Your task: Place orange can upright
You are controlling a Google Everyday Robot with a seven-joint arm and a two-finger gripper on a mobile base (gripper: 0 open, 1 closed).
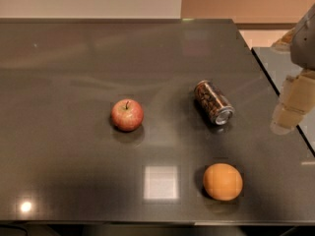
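On the dark table (59,171), whose glossy top looks slick, the main risk is rolling: the can (213,102) lies on its side right of centre, its long axis slanting from back-left to front-right, silver end towards the front. A glancing touch on its round wall would likely send it off sideways rather than into a hold. If it is gripped near one end, it may swing or slip while being tipped up. If it is let go before its base sits flat, it could topple again.

The orange (222,181) sits in front of the can, near the front edge, so a can knocked forward might strike it, and the fruit's colour invites a wrong pick. The apple (127,115), well to the left, is out of the way.

The gripper (290,109) hangs at the table's right edge, to the right of the can and clear of it, holding nothing. Its pale body points downward from the arm entering at upper right. It is set wide.
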